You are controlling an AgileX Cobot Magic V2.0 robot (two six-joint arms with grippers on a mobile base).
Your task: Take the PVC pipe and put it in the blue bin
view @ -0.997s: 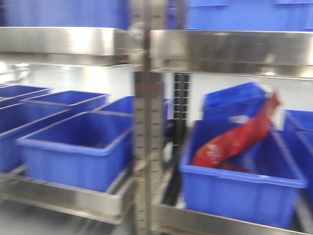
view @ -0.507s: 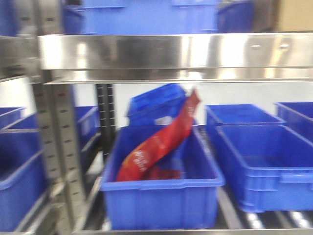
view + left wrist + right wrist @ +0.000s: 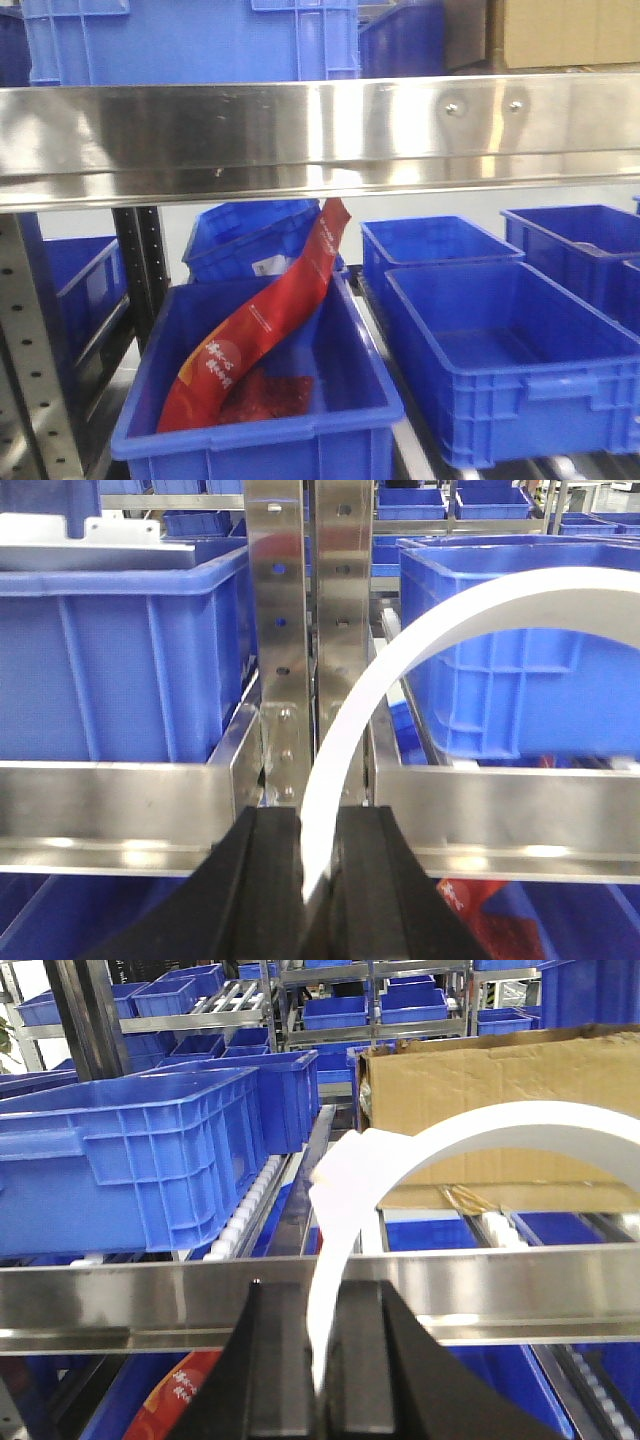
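The shelf post (image 3: 40,400) is sliding to the left edge since earlier, the red bag (image 3: 255,335) in its blue bin (image 3: 250,450) following. Left gripper (image 3: 318,820) and right gripper (image 3: 322,1295) are each empty; whether the curved white strip (image 3: 352,730) in front of them is the PVC pipe, I cannot tell.

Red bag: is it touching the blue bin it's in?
Touching. The front-facing view shows the red bag lying inside the blue bin, leaning across its back rim.
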